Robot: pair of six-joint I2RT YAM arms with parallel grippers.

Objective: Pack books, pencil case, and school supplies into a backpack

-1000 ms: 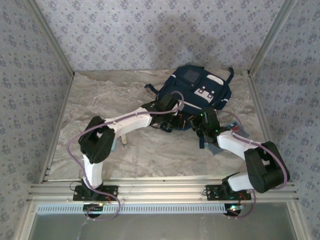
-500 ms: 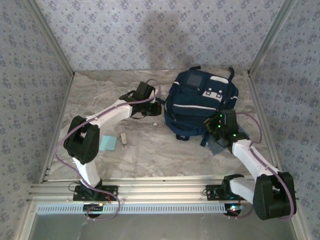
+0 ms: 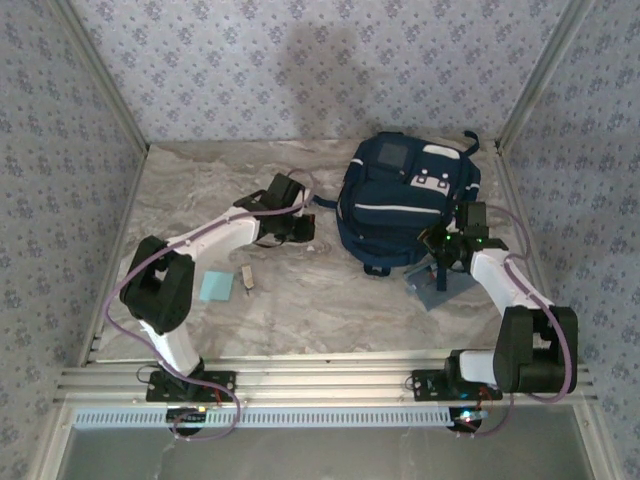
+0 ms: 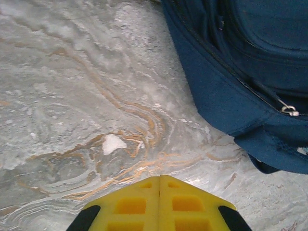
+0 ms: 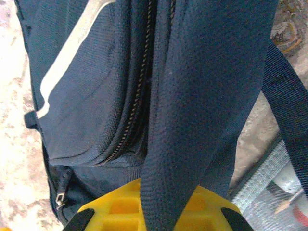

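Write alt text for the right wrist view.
The right gripper is shut on a navy strap of the backpack, the strap running up the middle. A zipper and white stripe lie left of it; the pencil case shows at lower right.

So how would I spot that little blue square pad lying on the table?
Start at the big navy backpack at the far end of the marble table, then look across to the left arm. Beside its elbow lies the pad, flat. It is light blue and square; the beige block next to it is far smaller.
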